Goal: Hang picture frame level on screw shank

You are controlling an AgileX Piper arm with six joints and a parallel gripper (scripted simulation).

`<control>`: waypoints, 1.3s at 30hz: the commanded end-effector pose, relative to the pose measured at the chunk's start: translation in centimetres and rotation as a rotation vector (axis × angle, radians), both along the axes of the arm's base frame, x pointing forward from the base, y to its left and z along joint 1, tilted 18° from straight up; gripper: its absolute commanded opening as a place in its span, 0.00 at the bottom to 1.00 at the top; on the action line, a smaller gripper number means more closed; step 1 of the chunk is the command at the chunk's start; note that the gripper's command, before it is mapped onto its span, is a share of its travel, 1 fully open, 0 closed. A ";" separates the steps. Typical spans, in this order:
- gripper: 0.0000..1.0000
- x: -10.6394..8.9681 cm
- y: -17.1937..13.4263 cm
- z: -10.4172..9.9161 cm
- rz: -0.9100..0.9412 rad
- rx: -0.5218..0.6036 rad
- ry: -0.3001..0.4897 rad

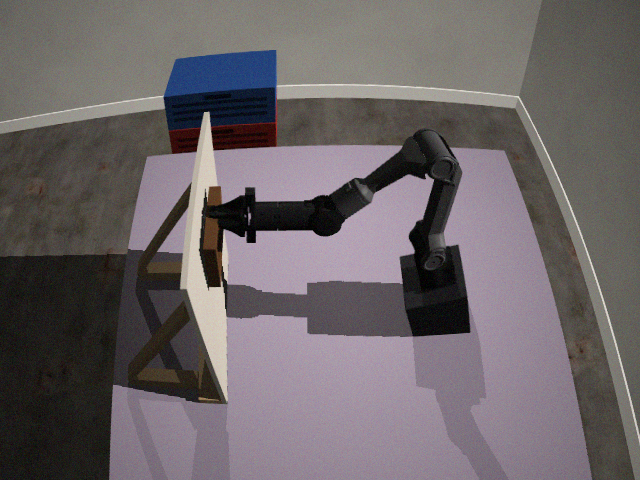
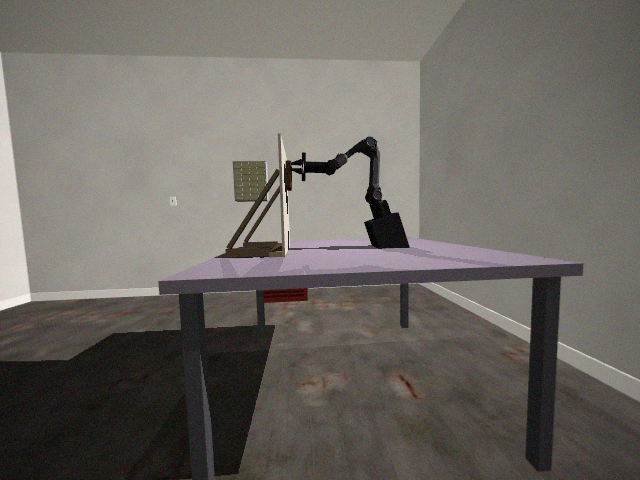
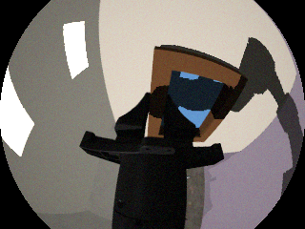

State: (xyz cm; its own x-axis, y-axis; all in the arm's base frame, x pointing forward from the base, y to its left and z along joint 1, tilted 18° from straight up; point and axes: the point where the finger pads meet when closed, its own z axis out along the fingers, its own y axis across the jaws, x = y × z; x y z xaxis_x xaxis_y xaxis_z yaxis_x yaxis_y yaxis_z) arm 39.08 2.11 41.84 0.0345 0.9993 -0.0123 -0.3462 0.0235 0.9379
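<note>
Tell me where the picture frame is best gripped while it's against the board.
By its brown border, from the open front side. The picture frame lies flat against the upright board, so only its edges are reachable; the gripper is already shut on its upper end.

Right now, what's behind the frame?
The cream board, propped from the rear by a wooden brace. The frame, held in the gripper, lies close against it. The screw is hidden, so seating cannot be judged.

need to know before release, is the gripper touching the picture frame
Touching: in the wrist view the gripper is shut on the picture frame, fingers clamped across it.
</note>
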 end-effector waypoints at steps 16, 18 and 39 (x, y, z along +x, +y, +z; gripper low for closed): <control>0.00 -0.1 -0.1 0.3 -0.001 0.001 -0.010; 0.00 -0.1 -0.1 0.3 -0.001 0.001 -0.010; 0.63 -0.1 0.0 0.3 -0.001 0.001 -0.009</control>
